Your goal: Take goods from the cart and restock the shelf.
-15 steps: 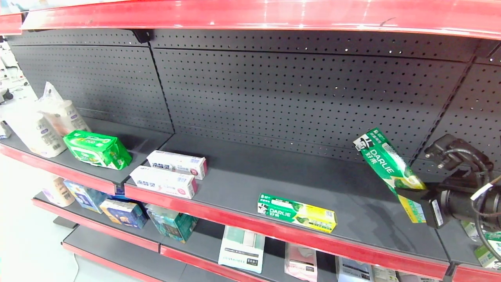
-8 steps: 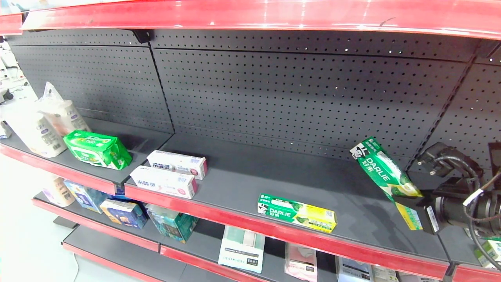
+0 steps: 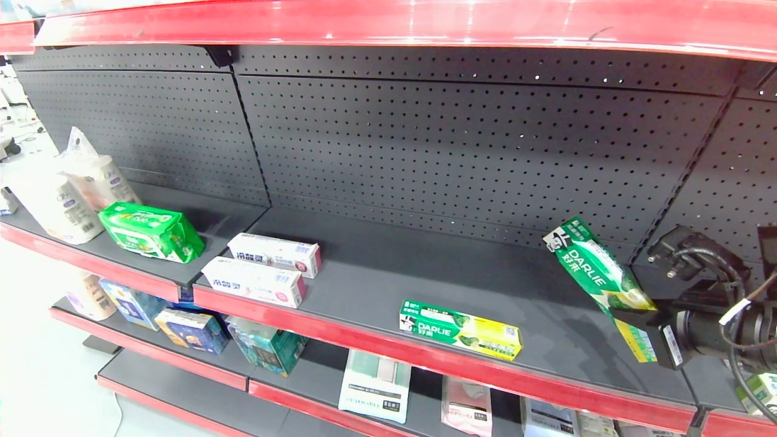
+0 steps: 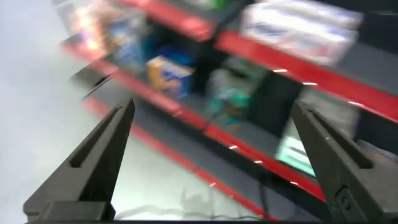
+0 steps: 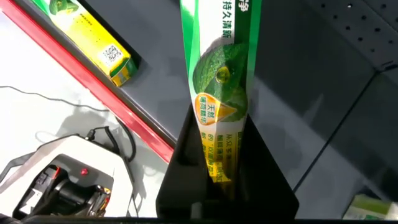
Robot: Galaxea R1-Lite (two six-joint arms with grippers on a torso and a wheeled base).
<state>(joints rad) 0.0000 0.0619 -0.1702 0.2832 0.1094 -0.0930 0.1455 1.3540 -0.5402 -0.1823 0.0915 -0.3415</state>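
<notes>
Right gripper (image 3: 638,318) clamped a long green toothpaste box (image 3: 587,267) at its yellow end, tilted over the shelf (image 3: 388,267). Left gripper (image 4: 212,106) was spread apart.

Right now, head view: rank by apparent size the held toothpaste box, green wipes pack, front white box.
1. held toothpaste box, though nearest the camera
2. green wipes pack
3. front white box, similar length but slimmer

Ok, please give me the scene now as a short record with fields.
Held item: green and yellow cardboard toothpaste box, tilted above the shelf
Holder: right end effector, shut on the box's lower end
Left end effector: open, empty
Shelf: dark grey metal shelf, red front edge
Lying on it: second green toothpaste box near the front; two white cardboard boxes farther left
</notes>
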